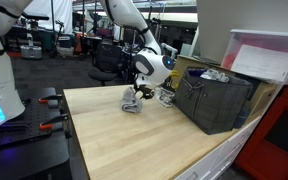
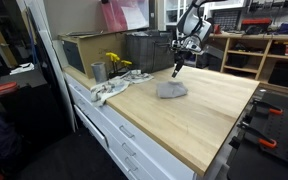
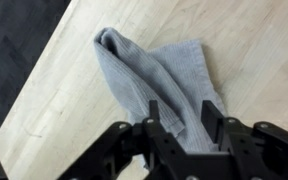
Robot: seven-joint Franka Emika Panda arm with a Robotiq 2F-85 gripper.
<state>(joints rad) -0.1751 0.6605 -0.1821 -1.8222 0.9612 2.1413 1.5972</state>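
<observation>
The gripper (image 3: 182, 112) is seen with its fingers parted, and nothing is pinched between them. Just below it, a crumpled grey cloth (image 3: 159, 70) is laid on the wooden table (image 3: 254, 40). Farther off to one side, a dark crate (image 1: 219, 100) is set.

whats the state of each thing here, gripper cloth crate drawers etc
grey cloth: crumpled, lying on the table
gripper: jaws parted, just above the grey cloth, holding nothing
dark crate: upright, open on top
metal cup: upright
white rag: bunched at the table edge
drawers: shut
</observation>
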